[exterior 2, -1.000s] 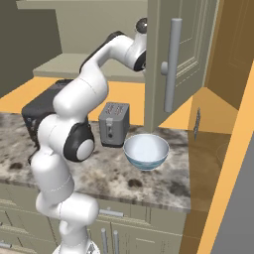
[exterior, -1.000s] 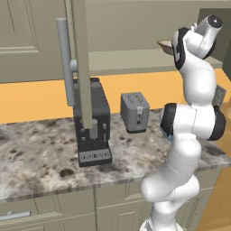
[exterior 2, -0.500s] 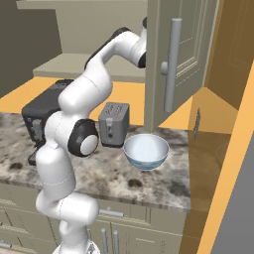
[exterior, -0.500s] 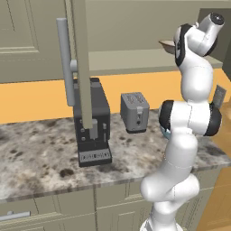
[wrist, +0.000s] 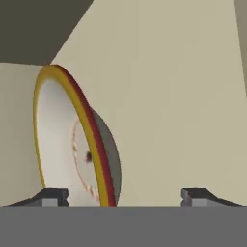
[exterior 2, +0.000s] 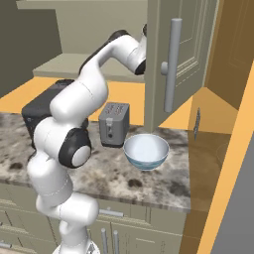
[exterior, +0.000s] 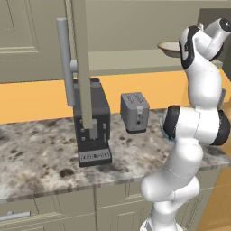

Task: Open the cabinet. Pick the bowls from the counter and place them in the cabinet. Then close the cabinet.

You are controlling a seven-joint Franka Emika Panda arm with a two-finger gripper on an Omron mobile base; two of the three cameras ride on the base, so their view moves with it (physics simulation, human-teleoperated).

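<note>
Now I have the gripper (wrist: pixel 124 198) reaching into the cabinet (exterior 2: pixel 181 59), jaws spread either side of the tan bowl (wrist: pixel 72 144) on its shelf; white bowl (exterior 2: pixel 146 151) waits on counter (exterior 2: pixel 149 183).

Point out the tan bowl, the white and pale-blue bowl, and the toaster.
tan bowl (wrist: pixel 58 140), hand view, cream inside.
white and pale-blue bowl (exterior 2: pixel 146 151), right base view, inner wall.
toaster (exterior: pixel 134 112), left base view, front face.
</note>
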